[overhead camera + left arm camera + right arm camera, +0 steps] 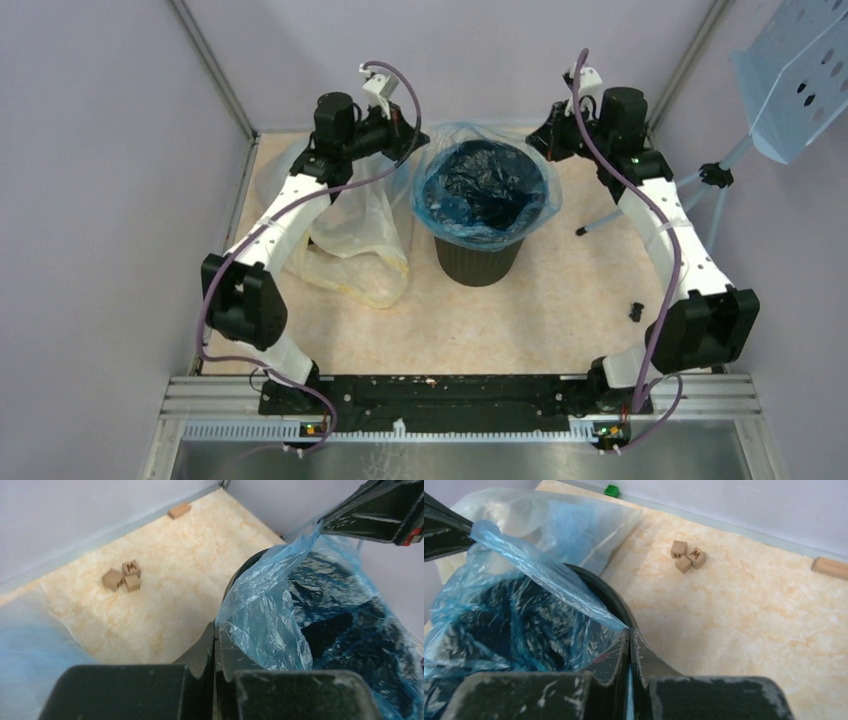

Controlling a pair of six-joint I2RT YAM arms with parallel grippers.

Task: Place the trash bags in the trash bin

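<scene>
The black ribbed trash bin (478, 258) stands at the middle of the floor. The blue trash bag (487, 185) hangs inside it, its rim spread over the bin's mouth. My left gripper (415, 140) is shut on the bag's left rim; in the left wrist view the jaws (215, 630) pinch the blue film (265, 610). My right gripper (548, 135) is shut on the bag's right rim; in the right wrist view the jaws (629, 632) clamp the film (539, 570), with blue showing between them. The bin's rim (606, 597) shows under the film.
A large clear yellowish-white plastic bag (355, 240) lies left of the bin, under my left arm. Three small wooden cubes (122, 576) and a wooden block (179, 510) lie near the back wall. A green cube (612, 490) lies by the wall. A small black piece (636, 311) lies right.
</scene>
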